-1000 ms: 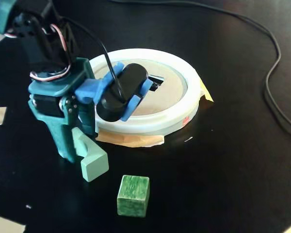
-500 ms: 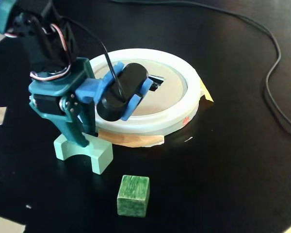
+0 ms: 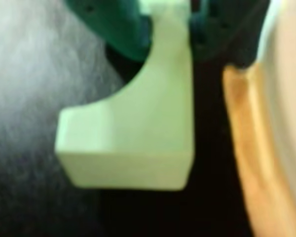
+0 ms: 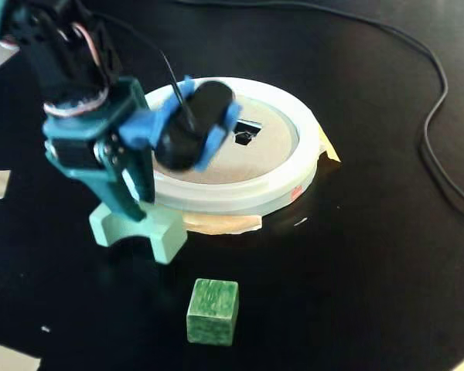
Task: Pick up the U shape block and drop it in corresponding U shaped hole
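Only the fixed view shows the green cube [image 4: 213, 311].

Black table [image 4: 371, 263] carries white-rimmed board [image 4: 309, 166], green cube [image 4: 213, 311].

U shape block [image 4: 139, 229]: pale mint-green arch-shaped block with a semicircular notch, notch facing sideways toward the front in the fixed view, positioned just in front of the round board's white rim. In the wrist view the block [image 3: 138, 133] fills the centre. U shaped hole [image 4: 248, 128]: dark cutout in the tan board face, largely hidden.
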{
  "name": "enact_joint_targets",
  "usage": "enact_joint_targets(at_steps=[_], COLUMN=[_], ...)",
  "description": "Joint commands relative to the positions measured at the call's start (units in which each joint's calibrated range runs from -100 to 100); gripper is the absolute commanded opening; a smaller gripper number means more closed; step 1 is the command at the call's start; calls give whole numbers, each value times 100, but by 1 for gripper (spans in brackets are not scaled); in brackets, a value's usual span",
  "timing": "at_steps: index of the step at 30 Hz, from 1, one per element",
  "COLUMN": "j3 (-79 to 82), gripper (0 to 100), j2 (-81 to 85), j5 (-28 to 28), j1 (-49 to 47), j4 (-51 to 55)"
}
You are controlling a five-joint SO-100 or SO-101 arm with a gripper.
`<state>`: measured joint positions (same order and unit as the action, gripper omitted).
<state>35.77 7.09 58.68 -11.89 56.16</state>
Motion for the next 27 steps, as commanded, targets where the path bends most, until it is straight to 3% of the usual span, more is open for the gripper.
enact_joint_targets(at_steps=[1, 9, 17, 27], j3=[-472, -690, -2439, -3204], gripper=[1, 2, 2, 2], j2=[953, 1803, 1275, -24], j5=[-107, -10, 415, 747], j1=[-72, -596, -1907, -3031], j4=[9, 420, 1976, 1925])
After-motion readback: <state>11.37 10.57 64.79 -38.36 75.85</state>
